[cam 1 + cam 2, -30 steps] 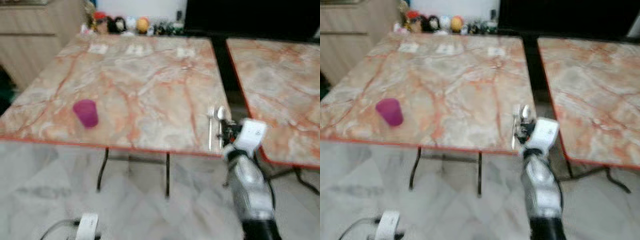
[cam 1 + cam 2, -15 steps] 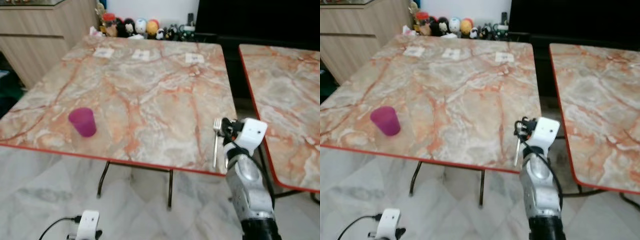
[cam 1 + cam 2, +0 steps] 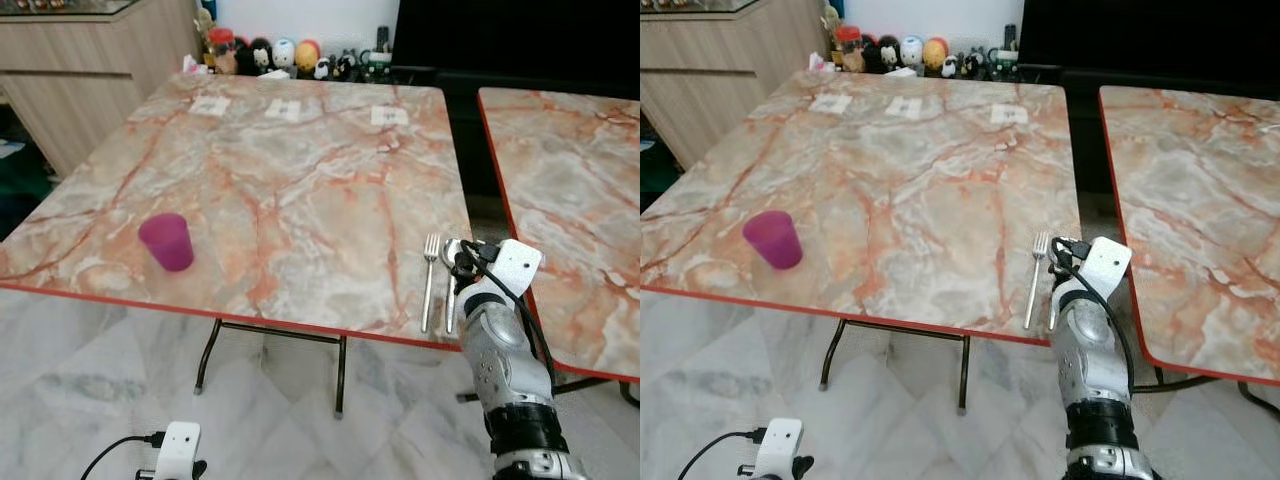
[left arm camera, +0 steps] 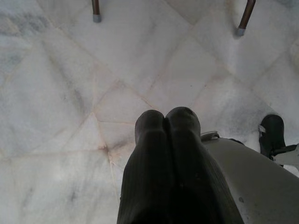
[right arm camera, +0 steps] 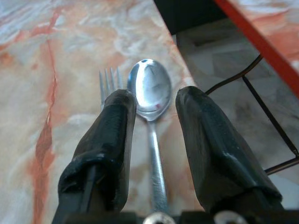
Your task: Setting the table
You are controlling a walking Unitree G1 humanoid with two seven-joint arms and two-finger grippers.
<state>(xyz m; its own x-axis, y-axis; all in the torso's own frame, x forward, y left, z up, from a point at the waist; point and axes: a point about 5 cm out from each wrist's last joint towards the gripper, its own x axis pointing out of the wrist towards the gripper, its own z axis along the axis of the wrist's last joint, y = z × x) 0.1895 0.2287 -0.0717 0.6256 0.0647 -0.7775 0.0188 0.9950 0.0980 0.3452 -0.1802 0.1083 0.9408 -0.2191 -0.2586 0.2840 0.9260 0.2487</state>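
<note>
Two marble-patterned tables on a pale marble floor; wooden cabinet beside them; figurines behind

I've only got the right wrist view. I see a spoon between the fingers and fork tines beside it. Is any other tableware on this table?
Observer: Yes, a purple cup stands upright near the table's front edge, far to the robot's left of the fork and spoon.
Operator: Is the cutlery close to an edge?
Observer: Both pieces lie side by side at the front right corner, handles reaching almost to the red rim.
Operator: What's the left gripper doing?
Observer: The left gripper hangs shut over the marble floor.
Operator: And the right gripper?
Observer: The right gripper is open, its fingers either side of the spoon.
</note>
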